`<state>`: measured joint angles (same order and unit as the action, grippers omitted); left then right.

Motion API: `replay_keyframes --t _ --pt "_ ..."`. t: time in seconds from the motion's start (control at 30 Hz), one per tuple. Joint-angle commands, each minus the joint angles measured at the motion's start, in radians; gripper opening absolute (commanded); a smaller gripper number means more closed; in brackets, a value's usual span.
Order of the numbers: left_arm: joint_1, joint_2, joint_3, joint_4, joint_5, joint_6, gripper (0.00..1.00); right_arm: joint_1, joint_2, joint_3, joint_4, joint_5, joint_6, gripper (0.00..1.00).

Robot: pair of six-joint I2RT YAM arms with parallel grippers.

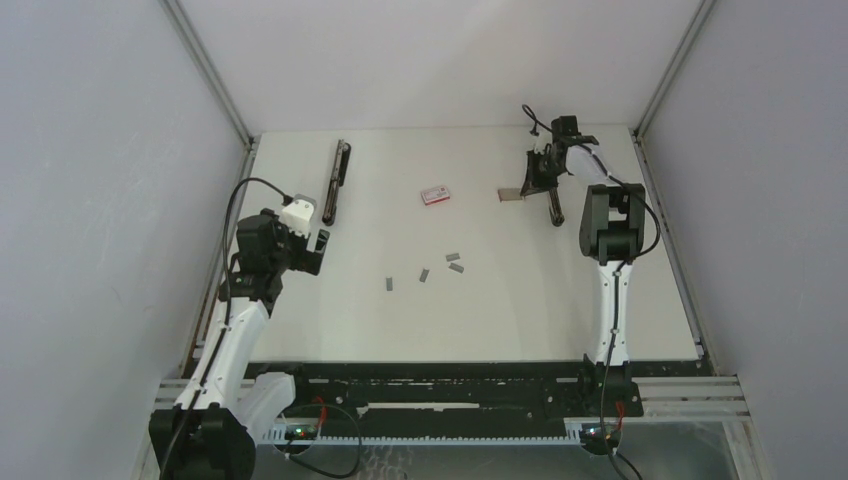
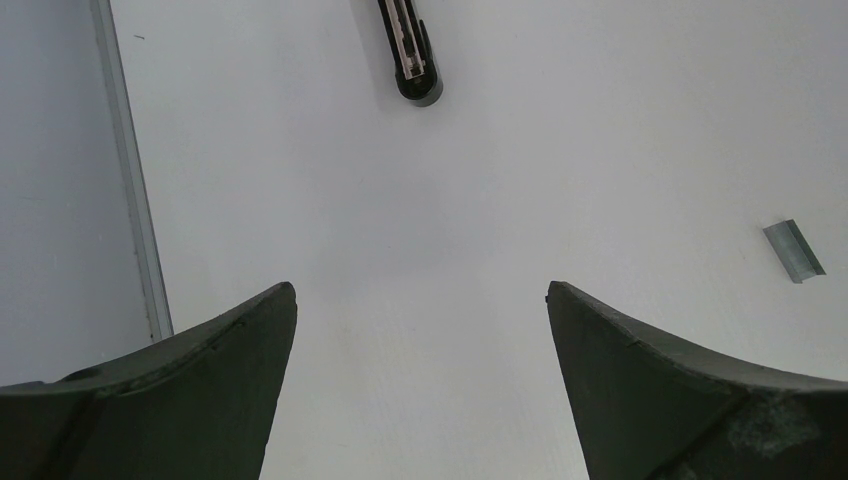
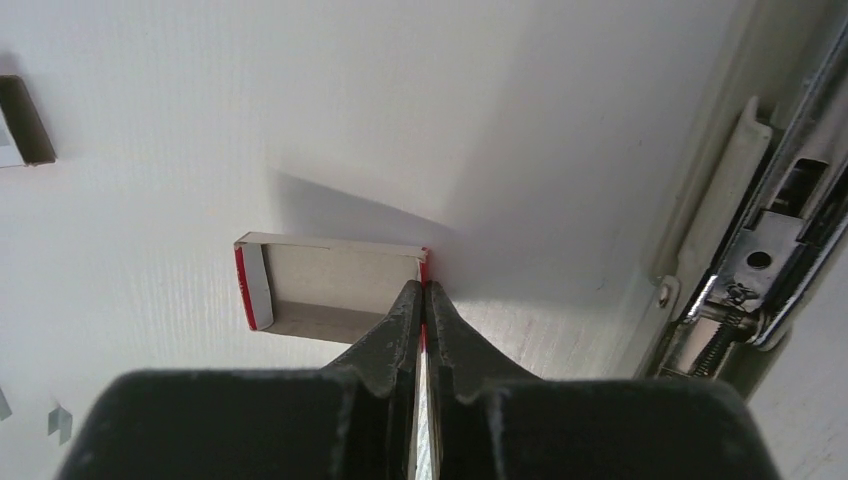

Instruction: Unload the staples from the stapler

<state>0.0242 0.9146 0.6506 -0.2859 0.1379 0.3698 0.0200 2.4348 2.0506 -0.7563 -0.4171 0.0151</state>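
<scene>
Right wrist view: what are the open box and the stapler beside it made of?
The open box looks like matt greyish cardboard: thin folded walls, red-printed edges. The stapler seems shiny plated metal: bright reflections, a coil spring.

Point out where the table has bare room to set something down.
Free: the near strip of table in front of the staples; the far middle between the left stapler and the red-and-white box. Crowded: the centre staple scatter, and the far right, where the right gripper pinches an open cardboard tray beside the right stapler.
</scene>
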Motion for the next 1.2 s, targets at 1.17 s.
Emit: replay_keyframes --t 1.17 --pt "0.006 -0.007 -0.006 0.034 0.003 0.009 1.0 0.128 -0.413 -0.557 0.188 0.246 0.089 0.19"
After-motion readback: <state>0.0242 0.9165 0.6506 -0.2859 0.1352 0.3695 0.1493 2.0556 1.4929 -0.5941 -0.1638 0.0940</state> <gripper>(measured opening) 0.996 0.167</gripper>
